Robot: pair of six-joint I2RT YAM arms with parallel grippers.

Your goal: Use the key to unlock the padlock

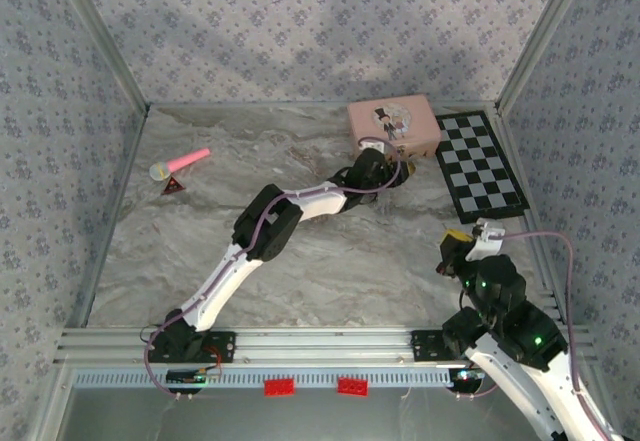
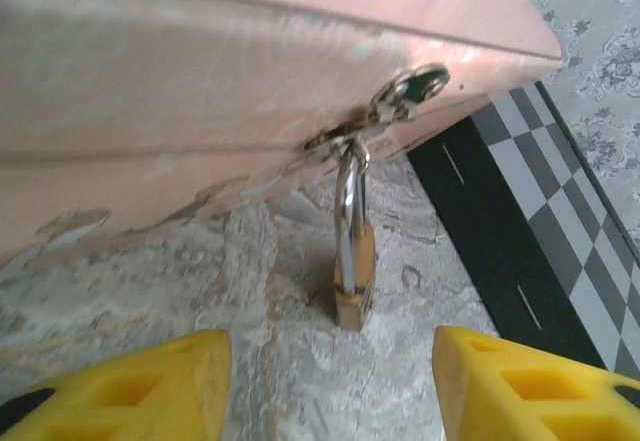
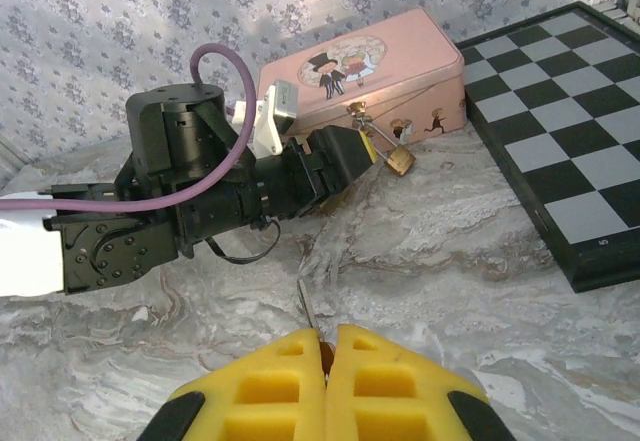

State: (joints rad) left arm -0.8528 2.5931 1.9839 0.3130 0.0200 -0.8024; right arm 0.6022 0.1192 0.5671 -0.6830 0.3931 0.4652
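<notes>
The small brass padlock (image 2: 353,271) hangs by its grey shackle from the latch of the pink tin box (image 2: 200,81) and rests on the marbled table. My left gripper (image 2: 330,381) is open, its yellow fingers (image 2: 150,386) standing to either side just short of the padlock without touching it. From the right wrist view the padlock (image 3: 399,159) lies just beyond the left gripper (image 3: 350,161). My right gripper (image 3: 330,346) is shut on the key (image 3: 307,306), whose thin blade sticks out forward. It hovers near the table's right front (image 1: 452,251).
A black-and-grey checkerboard (image 1: 480,161) lies right of the pink box (image 1: 393,123). A pink toy microphone (image 1: 180,163) and a small red triangle (image 1: 174,187) lie at the far left. Patterned walls enclose the table on three sides.
</notes>
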